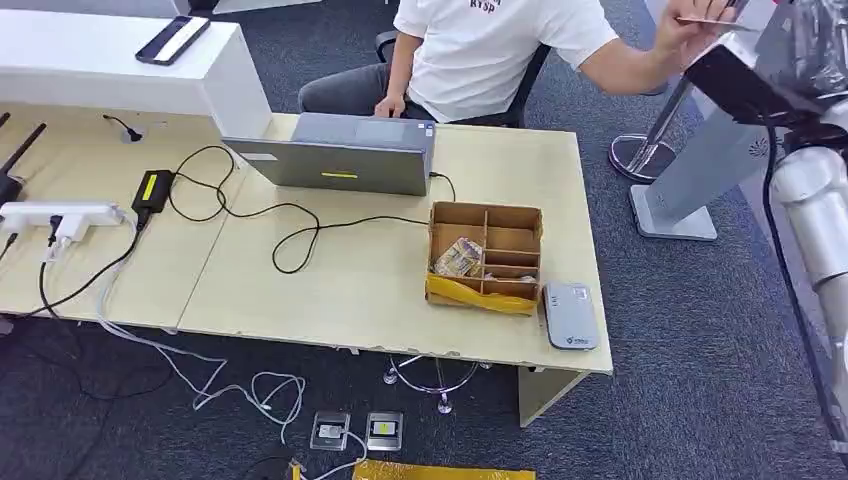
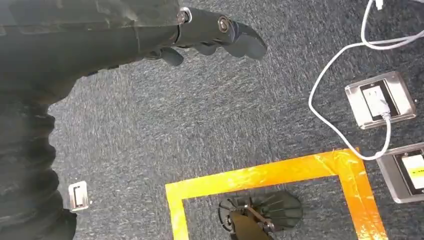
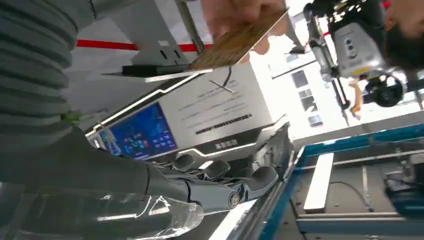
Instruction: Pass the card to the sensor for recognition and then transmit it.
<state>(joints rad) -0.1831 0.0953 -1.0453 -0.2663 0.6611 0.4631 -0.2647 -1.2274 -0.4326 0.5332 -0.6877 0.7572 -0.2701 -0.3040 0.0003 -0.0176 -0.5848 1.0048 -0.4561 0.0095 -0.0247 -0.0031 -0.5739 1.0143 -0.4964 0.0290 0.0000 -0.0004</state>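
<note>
Card point(image 3: 239, 42) sits in a person's hand point(image 3: 240, 15), pinched by one end in open air; in the head view the same person's hand point(image 1: 695, 25) holds it at the far right, off the table's right edge and over the carpet. The robot does not have it.

The right hand point(image 3: 220, 182) is in the air off the table's right side, its dark fingers point(image 3: 260, 177) stretched out side by side and holding nothing; the card is apart from them, above. The left hand point(image 2: 215, 32) hangs over the carpet point(image 2: 200, 125), fingers loosely extended, empty.

The card looks thin, stiff and light, probably with a slick face, so I judge a flat pinch across its free end, thumb on one face and fingers on the other, to be the safest hold; gripping by an edge alone would likely let it pivot or slip.

Room is tight around the right hand: the person's hand is close in front, a slanted grey stand point(image 1: 690, 180) and a round chrome base point(image 1: 640, 155) stand on the floor below. The sensor point(image 1: 570, 315) lies at the table's near right corner, just beside the cardboard box point(image 1: 485, 255), with open tabletop point(image 1: 350, 290) to its left and the table edge right beside it.
</note>
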